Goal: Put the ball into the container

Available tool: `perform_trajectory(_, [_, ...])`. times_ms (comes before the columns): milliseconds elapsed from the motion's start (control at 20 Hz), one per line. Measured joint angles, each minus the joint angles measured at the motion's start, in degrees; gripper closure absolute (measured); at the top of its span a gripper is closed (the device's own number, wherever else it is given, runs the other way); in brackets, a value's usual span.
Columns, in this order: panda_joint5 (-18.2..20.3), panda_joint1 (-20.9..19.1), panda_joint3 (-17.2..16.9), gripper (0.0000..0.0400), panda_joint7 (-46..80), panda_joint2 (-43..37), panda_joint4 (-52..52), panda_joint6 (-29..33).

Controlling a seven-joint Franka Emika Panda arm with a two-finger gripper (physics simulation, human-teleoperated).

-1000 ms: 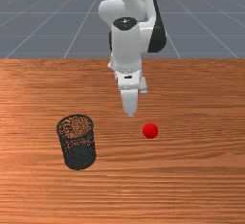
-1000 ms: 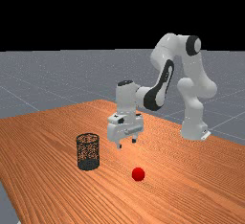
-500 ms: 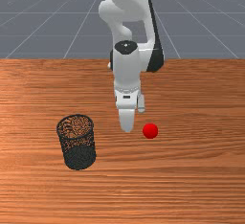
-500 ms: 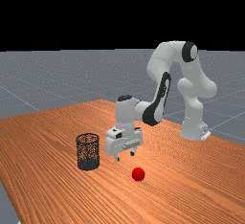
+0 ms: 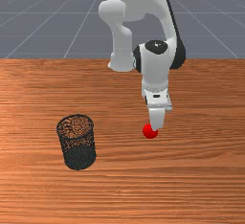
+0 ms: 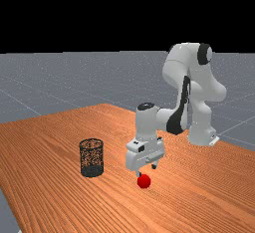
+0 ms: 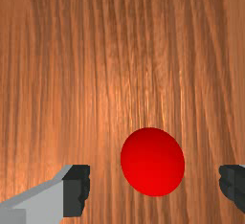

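Note:
In the far view my gripper [image 6: 147,171] is just above the red ball [image 6: 144,181], its fingers apart. The front view has the hand's lower end overlapping the upper right edge of the ball [image 5: 149,132], which rests on the table. Looking down past my open gripper [image 7: 154,185] in the wrist view, I see the ball [image 7: 152,162] between the lines of the two fingers, with a gap on each side. The container, a black mesh basket [image 5: 79,157], stands upright toward the front view's left, apart from ball and hand.
The orange-brown wooden table [image 5: 191,180] carries both ball and basket. Bare wood lies between the basket and the ball. The arm comes in from the table's far side in the front view.
My hand has moved toward the front view's right and is lower than a second ago, from beside the ball to over it. Ball and basket have stayed put.

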Motion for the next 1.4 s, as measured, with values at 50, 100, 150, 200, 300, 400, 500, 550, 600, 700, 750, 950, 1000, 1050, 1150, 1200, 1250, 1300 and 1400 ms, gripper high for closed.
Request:
perform_trajectory(50, [0.0, -1.0, 0.0, 0.0, -1.7, -0.5, -1.3, 1.8])
perform_trajectory(100, [-0.1, -2.5, 0.3, 0.0, -4.8, -0.8, -1.6, 1.8])
perform_trajectory(150, [-0.1, -3.0, 0.0, 0.0, -4.7, 0.3, -1.2, 3.1])
perform_trajectory(200, [-0.1, -3.1, 0.0, 0.0, -4.8, 1.8, -0.8, 4.2])
perform_trajectory(300, [-1.2, -1.3, -1.9, 0.0, -1.8, 5.1, 0.3, 6.4])
perform_trajectory(400, [0.5, -0.6, -1.5, 0.0, 1.2, 5.9, 0.5, 6.6])
perform_trajectory(500, [0.4, 1.6, -1.6, 0.0, 3.9, 6.3, 1.4, 6.2])
perform_trajectory(550, [0.3, 2.5, -1.5, 0.0, 4.7, 6.6, 1.9, 6.0])
perform_trajectory(600, [-1.0, 3.5, -1.8, 0.0, 4.1, 6.8, 2.3, 5.5])
perform_trajectory(700, [-0.2, 2.9, -0.7, 0.0, 3.3, 6.9, 2.8, 4.4])
perform_trajectory(750, [-0.8, 3.7, -1.4, 0.0, 4.0, 6.9, 2.4, 5.7])
perform_trajectory(950, [-0.5, 3.1, -0.7, 0.0, 2.9, 9.1, 2.7, 9.1])
perform_trajectory(1000, [-0.5, 2.7, -0.7, 0.0, 2.5, 8.9, 2.5, 9.4])
perform_trajectory(1050, [-0.9, 3.2, -1.4, 0.0, 3.0, 8.1, 0.6, 13.0])
perform_trajectory(1150, [-1.2, 3.6, -1.9, 0.0, 3.4, 5.9, -1.2, 14.1])
perform_trajectory(1200, [-1.3, 3.8, -2.1, 0.0, 3.6, 4.7, -2.0, 14.4])
perform_trajectory(1250, [-1.4, 3.9, -2.2, 0.0, 3.7, 3.7, -2.6, 14.4])
perform_trajectory(1300, [-0.9, 3.1, -1.3, 0.0, 3.1, 3.3, -1.2, 10.2])
perform_trajectory(1400, [-0.7, 2.5, -0.9, 0.0, 2.3, 3.4, -0.5, 8.9])
